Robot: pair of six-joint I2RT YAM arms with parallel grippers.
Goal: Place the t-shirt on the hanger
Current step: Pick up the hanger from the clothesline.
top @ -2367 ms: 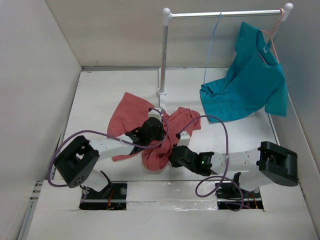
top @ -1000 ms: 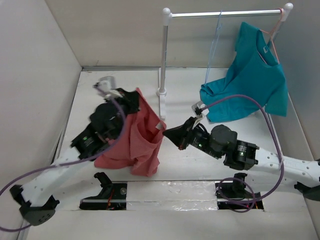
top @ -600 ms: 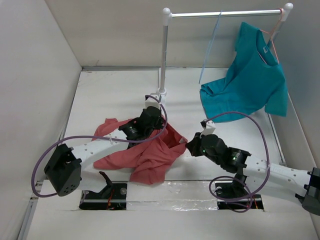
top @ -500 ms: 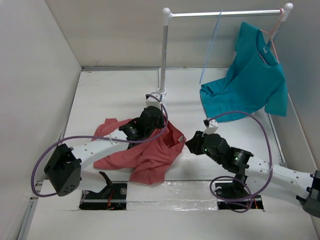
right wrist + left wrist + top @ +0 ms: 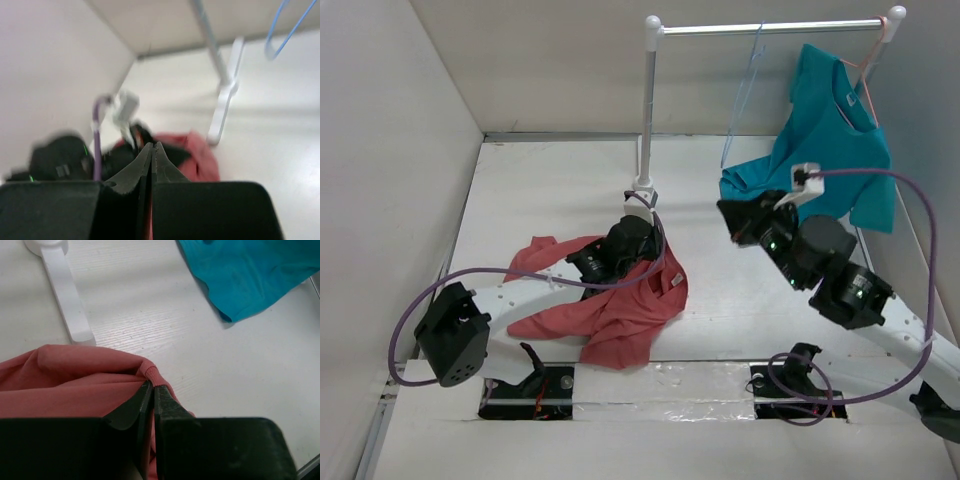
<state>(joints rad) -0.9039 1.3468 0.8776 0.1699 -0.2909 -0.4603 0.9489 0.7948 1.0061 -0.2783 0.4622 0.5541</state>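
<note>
Well, not much of the job looks done yet. Lower left of centre in the overhead view, the t-shirt (image 5: 605, 318) lies crumpled on the table (image 5: 540, 190), nowhere near any wire. At its upper right edge the left gripper (image 5: 638, 243) has hold of it. The wrist view shows the jaws pressed together on a rolled fold of the red cloth, with the rest bunched behind the fingers.

Just above that, in the middle of the frame, stands the rack (image 5: 648, 100). The hanger (image 5: 741, 100) dangles from its rail in the upper right, bare and well apart from the shirt. Below the hanger, the right gripper (image 5: 728, 212) is up off the table with its jaws closed and nothing between them. Its own camera looks back toward the rack's foot and the red heap, and that view is blurred.

Further right a teal shirt (image 5: 830, 150) droops from a pink hanger (image 5: 865, 65), its hem resting on the table.

So, as I judge it, the shirt is only gripped. The hanger has yet to come off the rail, the neck has yet to be opened over it, and both shoulders have yet to be seated. That is nearly the whole task.
</note>
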